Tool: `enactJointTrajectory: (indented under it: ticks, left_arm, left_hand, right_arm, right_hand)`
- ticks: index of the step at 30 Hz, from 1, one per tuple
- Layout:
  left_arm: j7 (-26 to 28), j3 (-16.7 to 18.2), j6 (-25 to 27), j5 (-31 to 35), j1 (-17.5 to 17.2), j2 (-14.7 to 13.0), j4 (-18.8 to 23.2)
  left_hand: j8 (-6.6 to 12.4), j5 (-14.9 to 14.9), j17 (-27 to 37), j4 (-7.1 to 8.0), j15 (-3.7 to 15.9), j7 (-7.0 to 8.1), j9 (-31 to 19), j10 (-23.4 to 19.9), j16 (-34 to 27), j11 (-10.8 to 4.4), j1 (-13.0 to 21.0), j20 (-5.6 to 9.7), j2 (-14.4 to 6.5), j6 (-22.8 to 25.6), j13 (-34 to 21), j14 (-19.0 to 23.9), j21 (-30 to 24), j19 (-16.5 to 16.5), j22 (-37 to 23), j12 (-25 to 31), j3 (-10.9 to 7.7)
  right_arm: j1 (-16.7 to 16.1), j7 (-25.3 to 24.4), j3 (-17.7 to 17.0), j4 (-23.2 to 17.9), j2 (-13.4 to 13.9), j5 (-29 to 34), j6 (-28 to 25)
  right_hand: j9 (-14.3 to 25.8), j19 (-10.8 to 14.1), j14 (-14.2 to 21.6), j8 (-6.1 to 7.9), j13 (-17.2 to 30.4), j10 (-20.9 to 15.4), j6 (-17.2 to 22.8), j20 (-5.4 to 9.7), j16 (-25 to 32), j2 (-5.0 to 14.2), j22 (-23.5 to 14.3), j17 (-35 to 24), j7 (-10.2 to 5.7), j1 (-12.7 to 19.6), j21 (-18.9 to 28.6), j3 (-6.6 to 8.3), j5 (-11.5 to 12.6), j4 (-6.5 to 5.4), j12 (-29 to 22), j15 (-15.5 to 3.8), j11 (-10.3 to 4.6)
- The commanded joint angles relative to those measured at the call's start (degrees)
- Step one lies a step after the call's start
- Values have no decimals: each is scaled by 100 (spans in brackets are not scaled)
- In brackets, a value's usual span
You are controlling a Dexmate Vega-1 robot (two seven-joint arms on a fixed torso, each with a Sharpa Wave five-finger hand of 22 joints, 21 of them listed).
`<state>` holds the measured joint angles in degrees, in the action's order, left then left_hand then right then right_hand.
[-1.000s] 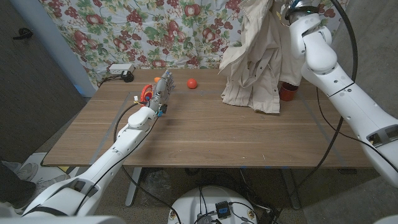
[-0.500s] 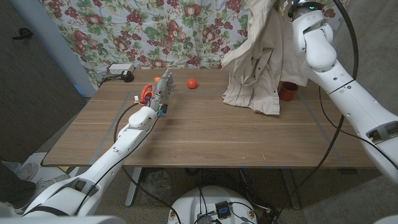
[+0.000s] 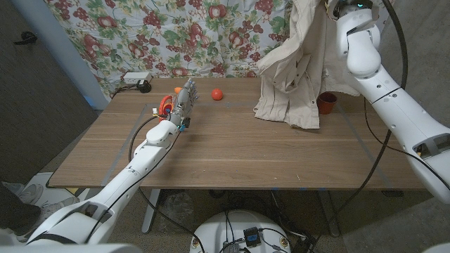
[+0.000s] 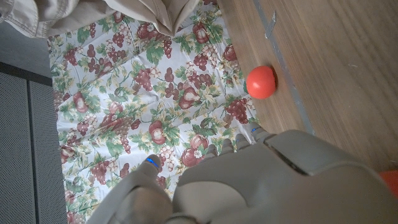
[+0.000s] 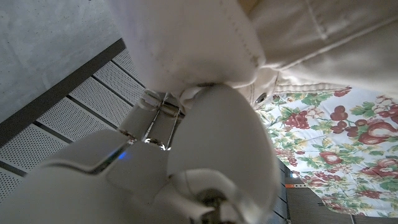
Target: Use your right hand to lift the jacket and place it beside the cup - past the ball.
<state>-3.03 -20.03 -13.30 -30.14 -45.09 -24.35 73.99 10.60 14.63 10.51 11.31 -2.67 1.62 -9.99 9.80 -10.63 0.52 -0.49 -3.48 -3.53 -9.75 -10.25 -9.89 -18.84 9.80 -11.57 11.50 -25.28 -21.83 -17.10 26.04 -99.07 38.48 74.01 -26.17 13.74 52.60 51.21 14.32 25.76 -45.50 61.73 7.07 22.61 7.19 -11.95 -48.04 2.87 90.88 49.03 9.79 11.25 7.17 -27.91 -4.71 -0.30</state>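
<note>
- Wide brown wooden tabletop (image 3: 232, 151) carrying everything, seen from the head view.
- Large beige cloth jacket (image 3: 295, 70) hanging long axis upright from the top of the picture — lower hem draped down on the far right part of the tabletop, just left of the cup.
- Right robot hand (image 5: 186, 155) clutching a bunched fold of that jacket, seen in the right wrist view; held high, well above the tabletop, so the cloth trails straight down beneath it.
- Left robot hand (image 3: 184, 98) at the far left part of the tabletop, holding nothing, fingers straight and close together; well apart from the jacket, so the right arm clearly nearer.
- Small dark-red cup (image 3: 325, 102) at the jacket's right edge, touching or just beside the hem — cannot tell which.
- Small orange-red ball (image 3: 217, 93) to the jacket's left, near the far edge; jacket already past it on the cup's side.
- Judged next: moving slightly further right, still held high.
</note>
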Motion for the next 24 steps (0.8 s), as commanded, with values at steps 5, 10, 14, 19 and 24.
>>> enactJointTrajectory:
  ticks: [5,10,14,19,24]
  left_arm:
    - [122,-18,38,46,-67,23,113]
    - [171,-17,42,74,-103,10,178]
    - [194,-13,48,80,-125,5,216]
    - [242,-7,84,73,-164,9,267]
    - [286,13,81,77,-220,-5,338]
  left_hand:
    - [-2,22,17,9,-16,-15,-29,1421,-29,25,13,8,-718,-1240,-33,-1390,7,725,-14,-2,23]
    - [0,22,17,9,-16,-22,-29,1421,-30,23,13,11,-718,-1235,-33,-1389,7,723,-14,-2,23]
    - [-2,22,17,9,-14,-17,-29,1424,-29,22,13,5,-718,-1240,-33,-1391,9,727,-14,-2,24]
    - [-2,22,17,9,-13,-16,-29,1427,-29,28,13,6,-718,-1243,-33,-1393,11,730,-15,-3,24]
    - [-3,22,17,9,-13,-23,-29,1430,-28,32,13,9,-718,-1244,-33,-1396,12,731,-15,-4,25]
  right_arm:
    - [156,-236,-4,320,-83,15,-540]
    - [229,-299,26,436,-154,23,-730]
    - [308,-321,63,537,-157,-18,-760]
    - [412,-445,137,714,-190,-50,-802]
    - [500,-381,196,811,-196,-79,-874]
  right_hand:
    - [25,-27,260,34,14,-64,191,620,-12,-6,-2,-13,153,67,51,-24,30,3,18,-715,0]
    - [25,-31,267,33,12,-79,203,621,-22,-13,3,-18,147,69,66,-30,30,5,21,-713,11]
    - [29,-32,279,29,16,-77,202,620,-30,-11,7,-22,145,70,82,-32,30,4,25,-707,2]
    - [31,-36,277,28,21,-87,209,620,-41,-13,11,-30,144,72,96,-37,31,4,25,-709,4]
    - [35,-41,281,20,29,-80,201,621,-48,-14,16,-41,138,74,111,-42,32,3,31,-711,10]
